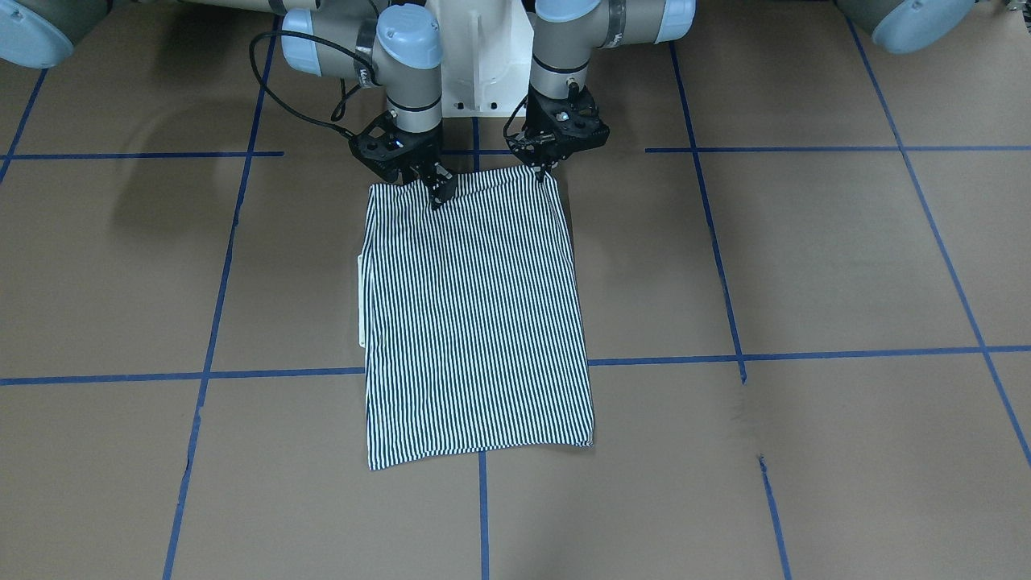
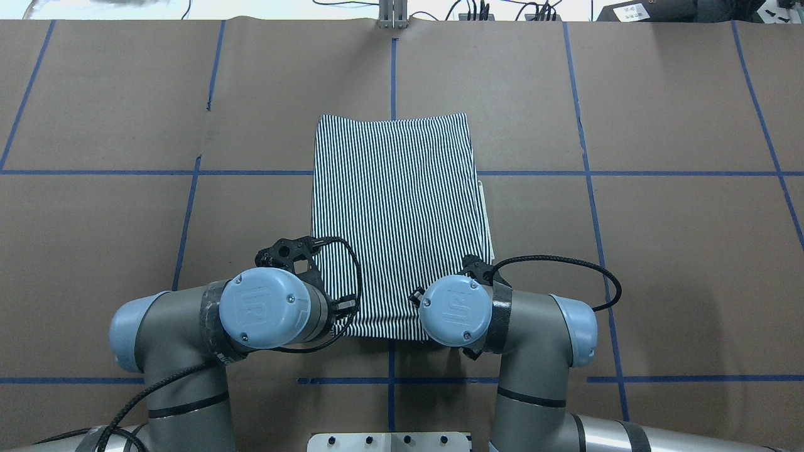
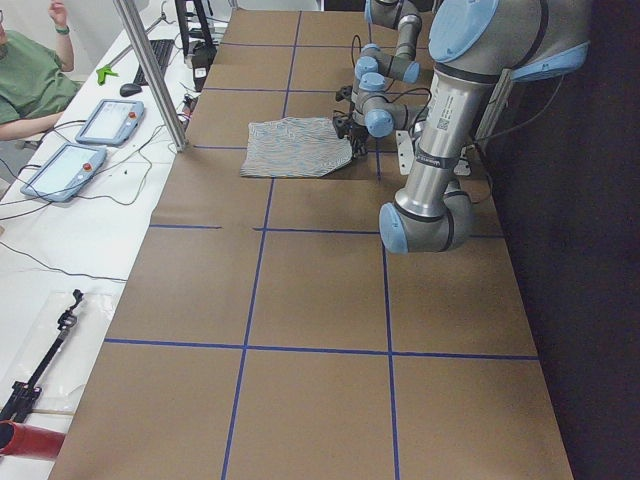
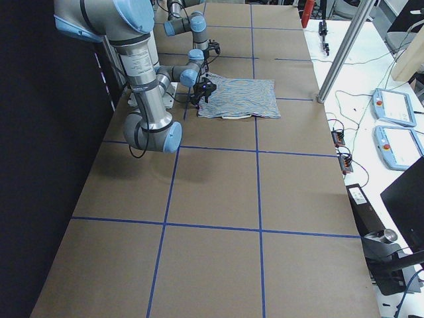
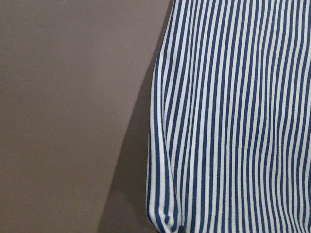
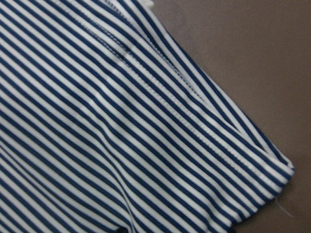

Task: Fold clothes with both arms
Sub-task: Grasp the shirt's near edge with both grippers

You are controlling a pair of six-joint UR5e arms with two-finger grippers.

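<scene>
Cardboard-brown sheeting covers the table (image 1: 805, 258), matte and flat, ruled into big squares by strips of blue tape (image 1: 805, 353). On it, in the middle and close in front of the robot's white pedestal (image 1: 483, 64), lies the polo shirt (image 1: 475, 322). It is folded into a tall, neat rectangle, its thin navy-and-white stripes running lengthwise away from the robot. The knit looks soft and finely ribbed. The right wrist view shows a stitched hem running to a rounded corner, with a loose thread end there. A narrow sliver of the cream collar (image 1: 360, 298) peeks from under the long edge on the robot's right side. The far edge lies flat on the sheeting.

Both arms are smooth silver-grey tubes with pale blue caps, and a black braided cable (image 2: 565, 260) loops off the right wrist. The left arm (image 2: 182, 326) and the right arm (image 2: 534, 326) bend down over the shirt's near edge. The left gripper (image 1: 544, 171) has its fingers drawn together on the near corner on its side, pinching the cloth. The right gripper (image 1: 439, 193) is down at the same edge a little inboard of the other corner, jaws still open but closing. In the left wrist view the shirt's side edge curls up off the sheeting and throws a dark shadow beside it.
</scene>
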